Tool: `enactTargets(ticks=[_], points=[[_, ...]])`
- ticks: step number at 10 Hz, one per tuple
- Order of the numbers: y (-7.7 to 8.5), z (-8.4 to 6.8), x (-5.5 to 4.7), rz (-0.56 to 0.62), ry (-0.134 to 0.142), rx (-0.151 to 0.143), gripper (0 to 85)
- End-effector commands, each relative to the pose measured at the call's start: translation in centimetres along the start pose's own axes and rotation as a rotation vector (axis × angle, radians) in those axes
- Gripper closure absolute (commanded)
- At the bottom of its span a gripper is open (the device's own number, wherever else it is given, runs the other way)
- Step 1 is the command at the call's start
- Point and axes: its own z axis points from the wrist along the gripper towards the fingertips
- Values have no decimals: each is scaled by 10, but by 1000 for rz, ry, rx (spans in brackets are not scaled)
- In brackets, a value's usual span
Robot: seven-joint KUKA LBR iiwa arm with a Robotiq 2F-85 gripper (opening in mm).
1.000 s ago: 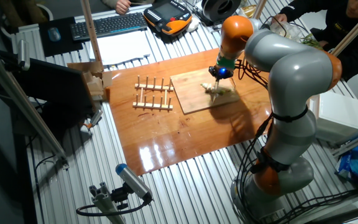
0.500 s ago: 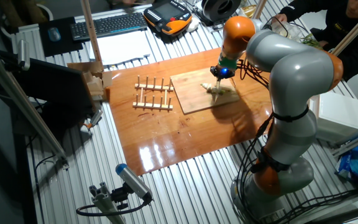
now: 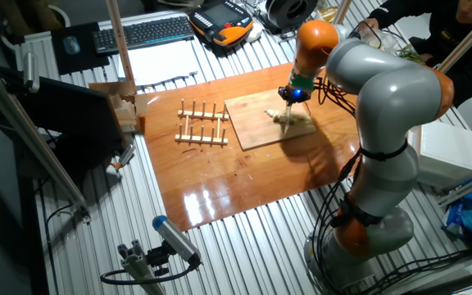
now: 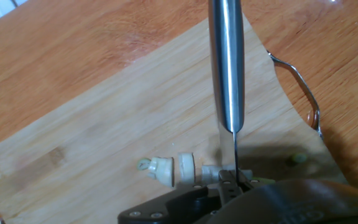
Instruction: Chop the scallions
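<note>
Scallions partly hidden behind knife and pincer.

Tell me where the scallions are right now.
The scallions lie as short cut pieces on the wooden cutting board, low in the hand view, just left of the knife blade.

The hand view showed one knife, one wooden cutting board and at least three cut pieces of the scallions. The fixed view showed one wooden rack, one keyboard and one robot arm.
</note>
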Motion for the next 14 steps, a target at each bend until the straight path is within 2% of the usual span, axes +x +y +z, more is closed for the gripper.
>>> enactTargets(ticks=[1,4,8,14], points=[[-1,0,-1,1,1,-2,850],[-1,7,4,3,-8,-7,850],[-1,15,4,7,-7,-19,850],[0,17,4,10,-1,-28,850]])
